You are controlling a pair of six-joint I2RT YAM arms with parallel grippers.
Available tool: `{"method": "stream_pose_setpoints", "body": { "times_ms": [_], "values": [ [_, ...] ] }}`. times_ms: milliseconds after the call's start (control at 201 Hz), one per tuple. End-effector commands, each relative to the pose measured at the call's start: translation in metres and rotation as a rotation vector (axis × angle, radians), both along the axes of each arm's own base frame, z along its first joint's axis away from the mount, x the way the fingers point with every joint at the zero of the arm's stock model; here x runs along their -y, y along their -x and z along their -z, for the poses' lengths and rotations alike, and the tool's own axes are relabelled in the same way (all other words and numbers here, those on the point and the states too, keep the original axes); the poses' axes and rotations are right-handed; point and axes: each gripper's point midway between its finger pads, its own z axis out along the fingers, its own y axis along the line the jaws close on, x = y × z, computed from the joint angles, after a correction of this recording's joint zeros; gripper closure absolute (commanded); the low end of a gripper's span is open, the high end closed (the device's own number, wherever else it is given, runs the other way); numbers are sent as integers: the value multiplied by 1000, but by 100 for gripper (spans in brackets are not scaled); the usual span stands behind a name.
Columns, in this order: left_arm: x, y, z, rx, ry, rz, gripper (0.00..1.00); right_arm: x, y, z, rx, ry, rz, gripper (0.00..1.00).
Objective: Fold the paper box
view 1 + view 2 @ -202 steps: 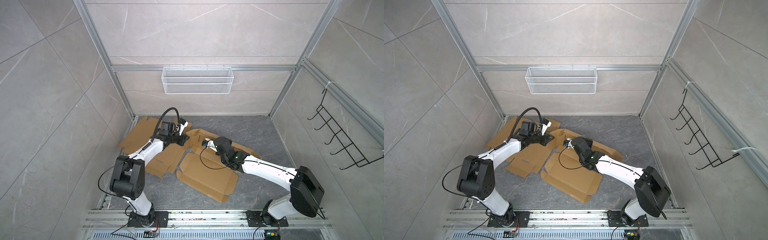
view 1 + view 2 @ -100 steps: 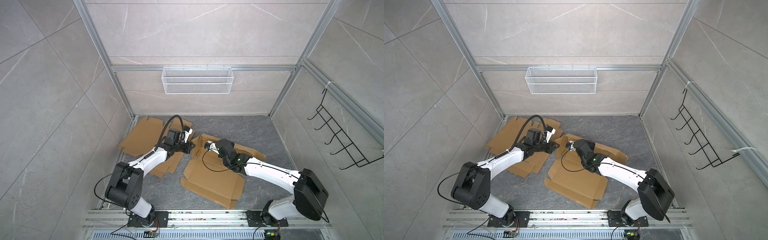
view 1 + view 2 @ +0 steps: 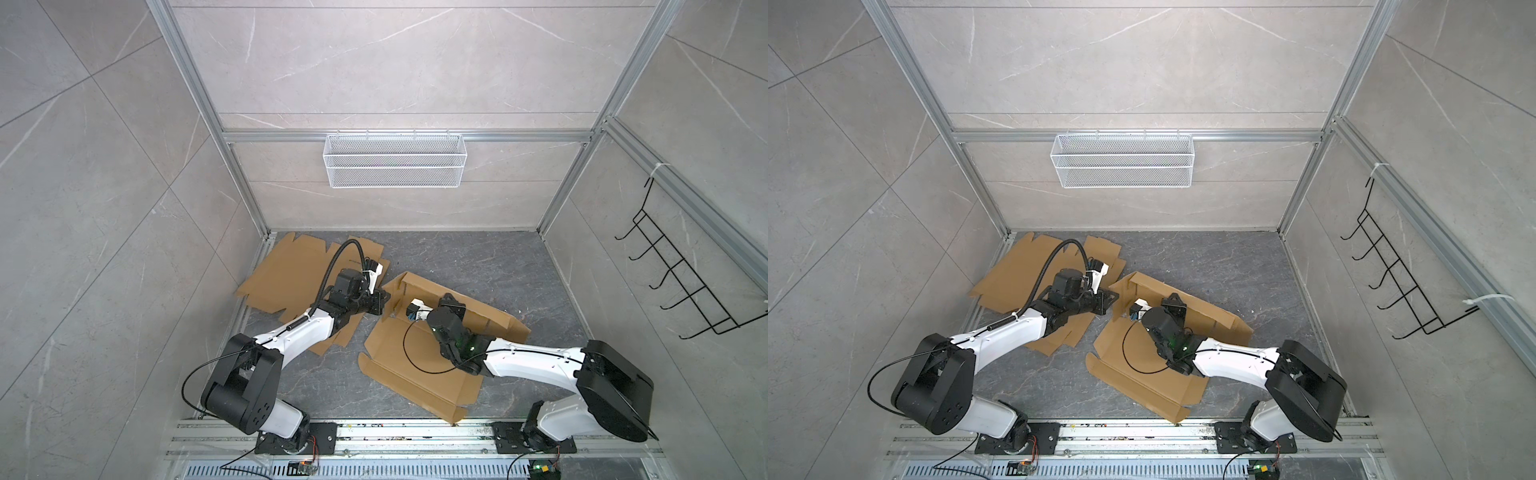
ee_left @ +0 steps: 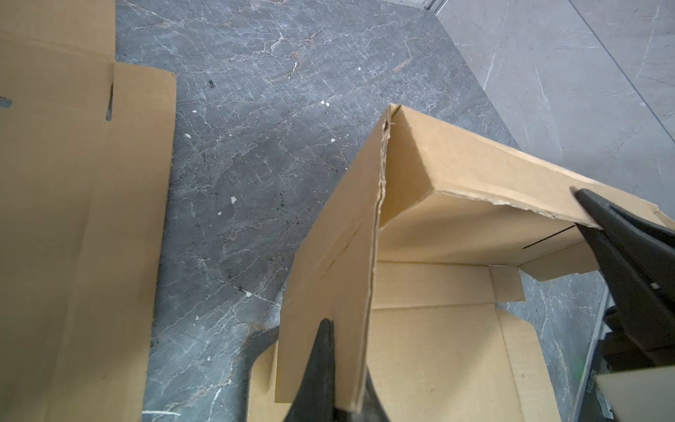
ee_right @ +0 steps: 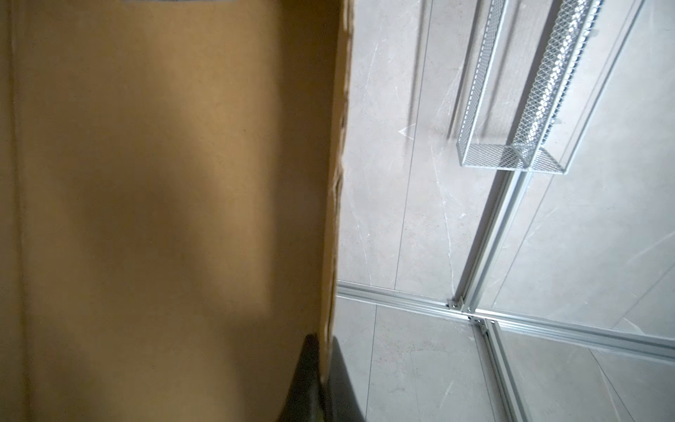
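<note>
Grey floor [image 3: 478,266]; left tool [image 4: 345,361] and right tool [image 5: 326,350] closed on paper box [image 3: 415,374] walls

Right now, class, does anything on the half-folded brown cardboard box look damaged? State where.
Yes: on the brown cardboard box, the raised corner crease looks frayed and split, and the adjoining wall's top edge is ragged.

White links, bulky black joints on my left arm [image 3: 291,340] and right arm [image 3: 536,365]. Ribbed hose [image 3: 352,241] off the left, thin looped cable [image 3: 405,349] off the right; my left hand [image 4: 343,365] is tapered black.
</note>
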Motion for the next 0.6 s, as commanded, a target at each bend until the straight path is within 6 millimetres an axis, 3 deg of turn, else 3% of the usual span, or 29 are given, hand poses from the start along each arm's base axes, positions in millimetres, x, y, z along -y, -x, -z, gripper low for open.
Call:
{"method": "stream_pose_setpoints", "body": {
  "times_ms": [0, 134, 314, 592],
  "values": [
    [-1, 22, 13, -94, 5, -8, 100, -12, 5, 15, -5, 49, -43, 100],
    [5, 34, -5, -75, 36, 15, 96, -13, 6, 17, -4, 59, -55, 100],
    [-15, 38, 17, -56, -79, 15, 86, -13, 7, 19, 0, 68, -69, 100],
    [-19, 34, -22, 24, -34, 90, 58, -15, 9, 25, -19, 91, -96, 100]
  ]
}}
